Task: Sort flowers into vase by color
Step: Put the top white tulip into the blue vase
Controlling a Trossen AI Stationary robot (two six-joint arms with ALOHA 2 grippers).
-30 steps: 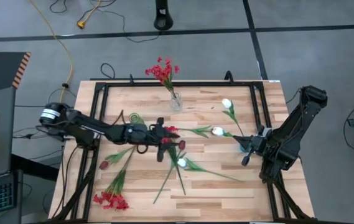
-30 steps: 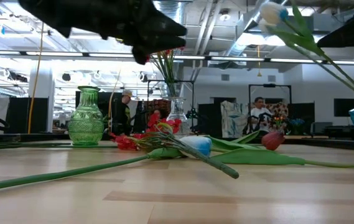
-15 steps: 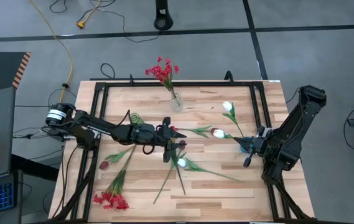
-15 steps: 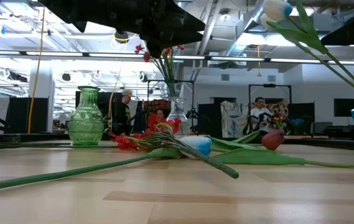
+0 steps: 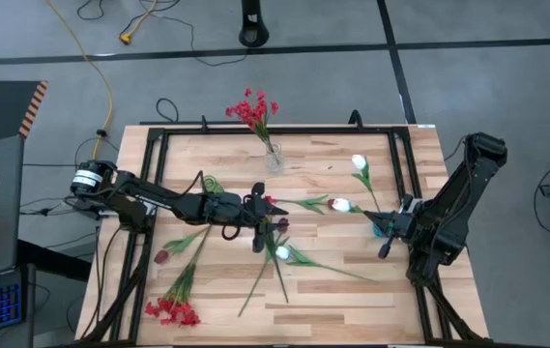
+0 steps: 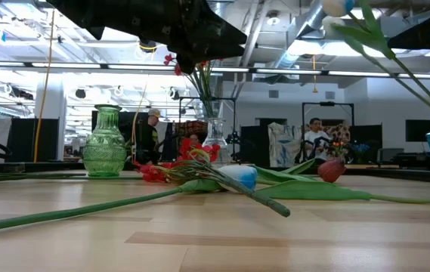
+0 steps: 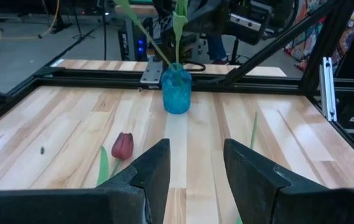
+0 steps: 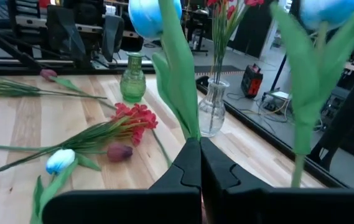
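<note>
Two white tulips (image 5: 359, 162) (image 5: 340, 205) rise from a blue vase (image 7: 177, 90) at the table's right. My right gripper (image 8: 200, 163) is beside that vase, shut on one tulip's stem. My left gripper (image 7: 195, 177) hangs open above the table's middle, over loose flowers: a maroon tulip bud (image 7: 122, 145), a white tulip (image 5: 281, 253) and a red spray (image 5: 267, 203). Further red sprays (image 5: 172, 310) and a maroon bud (image 5: 162, 256) lie near the front left. A clear vase (image 5: 273, 157) at the far edge holds red sprays (image 5: 252, 108). My right gripper pinches the white tulip's green stem and leaf (image 8: 189, 127) between its two shut fingers, well below the bud (image 8: 149, 15). The fingers come in about level and lie across the stem. The tulip stands upright above them; the fingers hide its lower end.
A green glass vase (image 6: 106, 142) stands left of centre, behind the left arm's reach. Long green stems (image 5: 260, 280) cross the front half of the table. A black frame (image 5: 159, 135) runs round the table's edges. People show in the room beyond.
My left gripper has edged a little toward the table's right edge and has stayed open. The white tulips at the blue vase have swayed slightly, one bud shifting toward the right edge.
</note>
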